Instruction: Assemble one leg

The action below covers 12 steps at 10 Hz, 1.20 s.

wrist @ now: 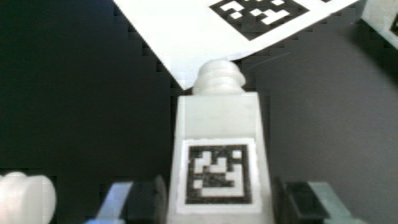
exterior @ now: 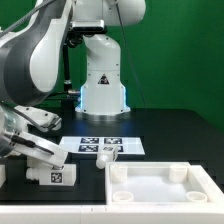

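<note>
My gripper [wrist: 221, 203] is low over the black table at the exterior view's left [exterior: 38, 170]. Its jaws sit against both sides of a white leg [wrist: 221, 120], so it is shut on that leg. The leg points its narrower stub end at the corner of the marker board [wrist: 214, 35], and its square tag faces the wrist camera. In the exterior view the leg [exterior: 56, 176] sticks out of the gripper, at or just above the table. A second leg [exterior: 107, 152] lies by the marker board [exterior: 92, 144].
The large white tray-shaped part [exterior: 160, 186] with a raised rim lies at the exterior view's lower right. A rounded white piece [wrist: 22, 196] shows beside one finger in the wrist view. The robot's base [exterior: 103, 85] stands behind the marker board.
</note>
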Each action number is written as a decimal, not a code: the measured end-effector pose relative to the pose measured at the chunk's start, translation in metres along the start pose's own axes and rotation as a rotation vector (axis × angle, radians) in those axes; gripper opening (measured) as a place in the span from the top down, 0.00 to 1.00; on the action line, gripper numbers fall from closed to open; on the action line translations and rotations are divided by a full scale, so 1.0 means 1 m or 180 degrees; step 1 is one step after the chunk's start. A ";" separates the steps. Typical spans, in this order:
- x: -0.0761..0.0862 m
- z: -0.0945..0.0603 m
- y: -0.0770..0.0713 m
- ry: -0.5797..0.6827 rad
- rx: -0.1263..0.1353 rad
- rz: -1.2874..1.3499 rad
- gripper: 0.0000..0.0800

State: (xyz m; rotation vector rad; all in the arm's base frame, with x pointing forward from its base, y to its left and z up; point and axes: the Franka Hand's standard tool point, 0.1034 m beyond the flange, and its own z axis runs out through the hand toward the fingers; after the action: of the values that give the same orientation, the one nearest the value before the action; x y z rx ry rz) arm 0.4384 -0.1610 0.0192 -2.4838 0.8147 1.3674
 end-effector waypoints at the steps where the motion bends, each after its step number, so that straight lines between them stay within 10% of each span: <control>1: -0.001 -0.002 -0.004 0.0013 -0.0009 -0.0006 0.65; 6: -0.112 -0.041 -0.090 0.0315 -0.0198 -0.0257 0.65; 10: -0.093 -0.059 -0.108 0.1208 -0.0052 -0.0353 0.65; 12: -0.110 -0.079 -0.168 0.1808 -0.0171 -0.0639 0.65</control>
State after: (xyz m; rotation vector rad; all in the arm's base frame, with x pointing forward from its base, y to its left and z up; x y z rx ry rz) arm 0.5407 -0.0130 0.1381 -2.9417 0.5954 0.6255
